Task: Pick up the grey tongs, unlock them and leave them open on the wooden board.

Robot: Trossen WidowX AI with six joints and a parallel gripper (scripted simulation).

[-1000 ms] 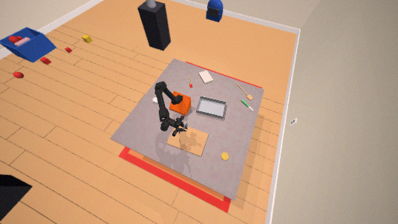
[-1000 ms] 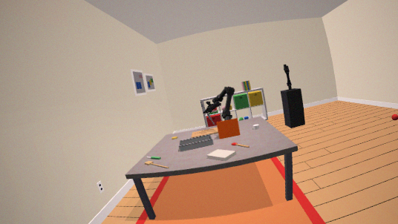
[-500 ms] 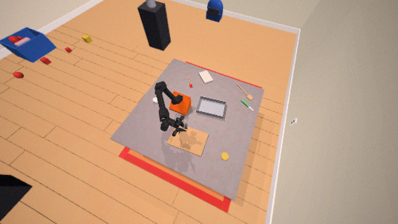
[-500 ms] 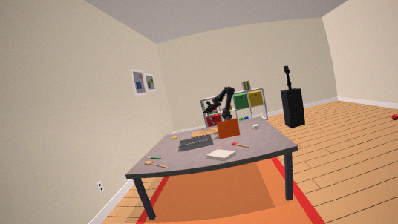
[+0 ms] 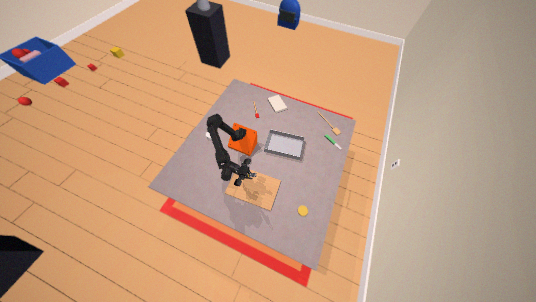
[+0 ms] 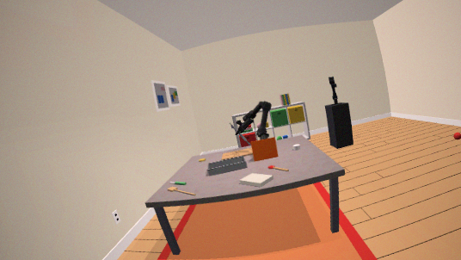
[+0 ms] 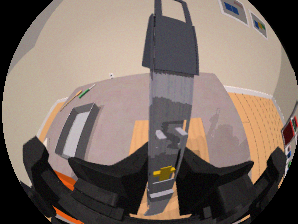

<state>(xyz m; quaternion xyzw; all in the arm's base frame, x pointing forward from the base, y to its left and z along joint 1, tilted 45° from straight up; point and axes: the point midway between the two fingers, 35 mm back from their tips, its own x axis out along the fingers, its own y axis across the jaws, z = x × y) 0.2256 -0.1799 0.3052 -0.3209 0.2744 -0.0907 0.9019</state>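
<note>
My gripper (image 5: 248, 173) (image 6: 239, 127) (image 7: 164, 143) is shut on the grey tongs (image 6: 243, 139) (image 7: 171, 95) and holds them in the air above the wooden board (image 5: 271, 196) (image 7: 139, 131). In the wrist view the tongs run lengthwise between the fingers, with dark grey heads at the top and a small yellow part low down near the fingers. In the exterior view they slant; which end is lower is too small to tell. Their arms look close together. The roasting tin (image 5: 284, 154) (image 6: 227, 166) (image 7: 86, 140) stands apart, with no tongs across it.
An orange block (image 5: 243, 140) (image 6: 264, 149) (image 7: 65, 181) stands beside the arm, between the board and the back of the table. A yellow disc (image 5: 303, 211) lies beyond the board. A green-handled tool (image 5: 330, 140), a wooden spatula (image 5: 327, 122) and a cream block (image 5: 277, 103) lie farther off.
</note>
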